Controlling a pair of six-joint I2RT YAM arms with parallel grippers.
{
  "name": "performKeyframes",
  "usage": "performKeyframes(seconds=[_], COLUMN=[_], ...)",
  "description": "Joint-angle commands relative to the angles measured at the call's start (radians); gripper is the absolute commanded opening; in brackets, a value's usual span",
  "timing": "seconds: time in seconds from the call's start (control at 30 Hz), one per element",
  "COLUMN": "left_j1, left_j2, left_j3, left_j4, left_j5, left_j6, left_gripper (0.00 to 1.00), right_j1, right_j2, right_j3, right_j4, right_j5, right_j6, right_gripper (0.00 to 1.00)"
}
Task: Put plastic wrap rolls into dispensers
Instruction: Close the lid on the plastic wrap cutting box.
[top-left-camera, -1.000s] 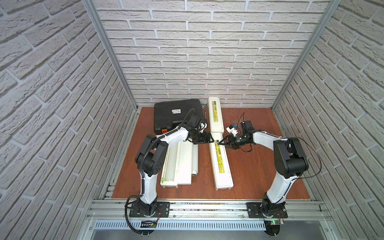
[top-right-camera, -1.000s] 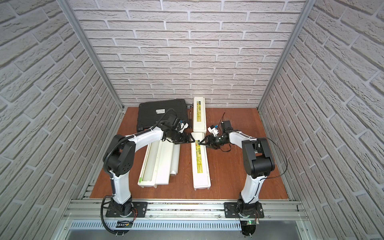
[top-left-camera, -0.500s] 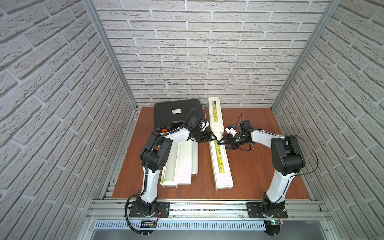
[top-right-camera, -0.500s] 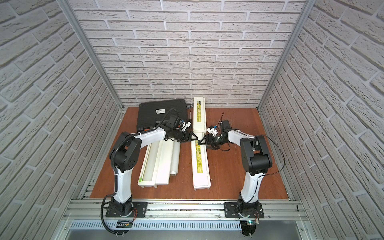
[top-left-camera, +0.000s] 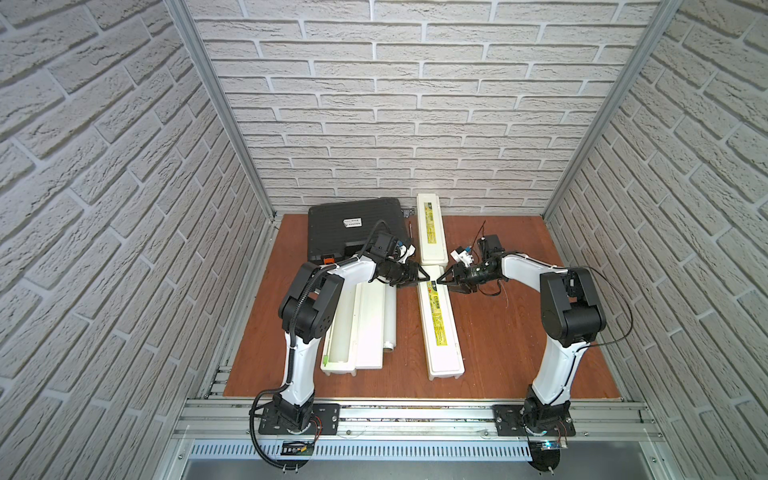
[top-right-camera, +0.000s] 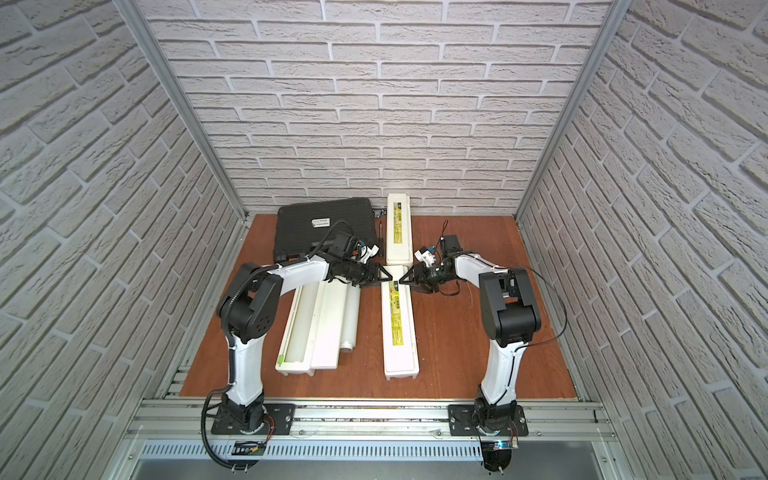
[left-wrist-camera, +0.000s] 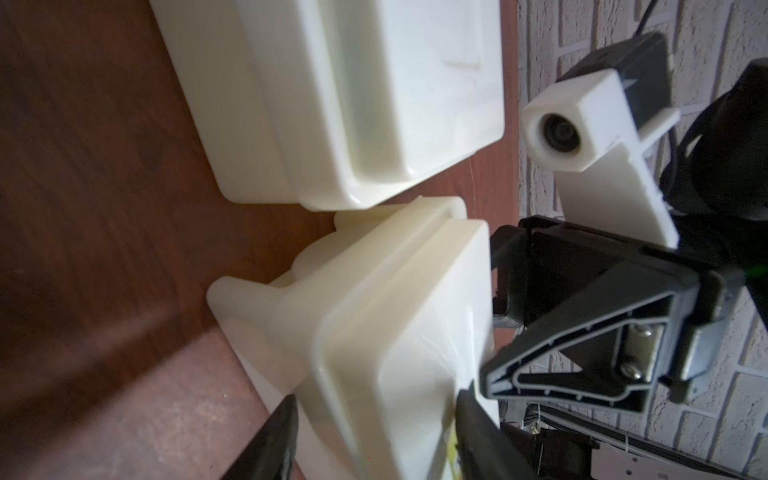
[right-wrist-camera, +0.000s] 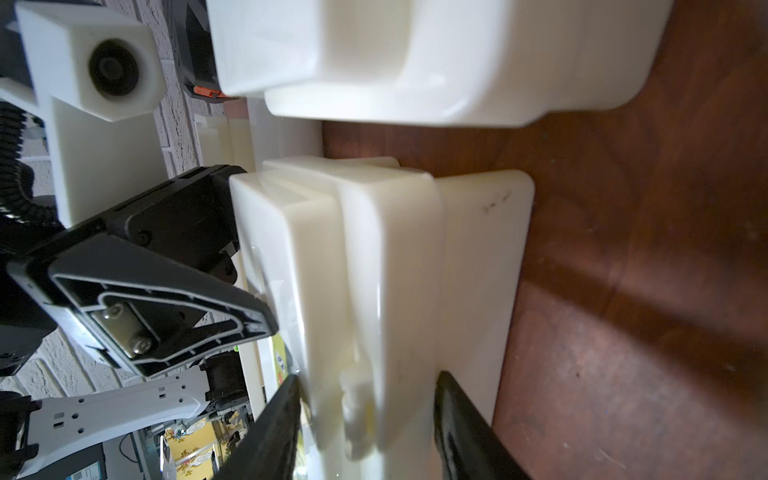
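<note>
A closed cream dispenser with a yellow-green label lies lengthwise mid-table. My left gripper and right gripper meet at its far end from opposite sides. In the left wrist view the left gripper has a finger on each side of that end. In the right wrist view the right gripper clamps the same end. An open dispenser lies to the left, with a plastic wrap roll on the table beside its lid. Another closed dispenser lies at the back.
A black case with orange latches sits at the back left, behind my left arm. The back dispenser's near end almost touches the middle dispenser's far end. The brick walls enclose the table on three sides.
My left gripper has edged right onto the middle dispenser's far end and narrowed its jaws around it. The right gripper narrowed its jaws a little on the same end.
</note>
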Motion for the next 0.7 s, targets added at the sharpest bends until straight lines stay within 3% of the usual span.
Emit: performKeyframes(seconds=[0.0,0.07,0.27,0.43,0.67], left_j1=[-0.033,-0.034,-0.026,0.024,0.093], left_j2=[0.105,0.054,-0.093,-0.196,-0.315], left_j3=[-0.073,-0.05,0.024,0.077,0.024], left_j4=[-0.236,-0.235,-0.222,-0.224,-0.165], left_j5=[-0.205,-0.199,-0.203,-0.227,-0.227], left_j6=[0.035,0.048,0.081,0.096,0.083], left_gripper=[0.6,0.67,0.87,0.92,0.95], right_j1=[0.085,0.084,0.119,0.252,0.451], right_j2=[0.005,-0.065,-0.305,-0.425,-0.421], right_j3=[-0.049,-0.036,0.016,-0.001,-0.003], right_j4=[0.0,-0.036,-0.16,-0.258,-0.328], right_j5=[0.196,0.274,0.577,0.886,1.118], right_j6=[0.012,0.015,0.053,0.144,0.3], right_gripper=[0.54,0.62,0.75,0.81,0.86])
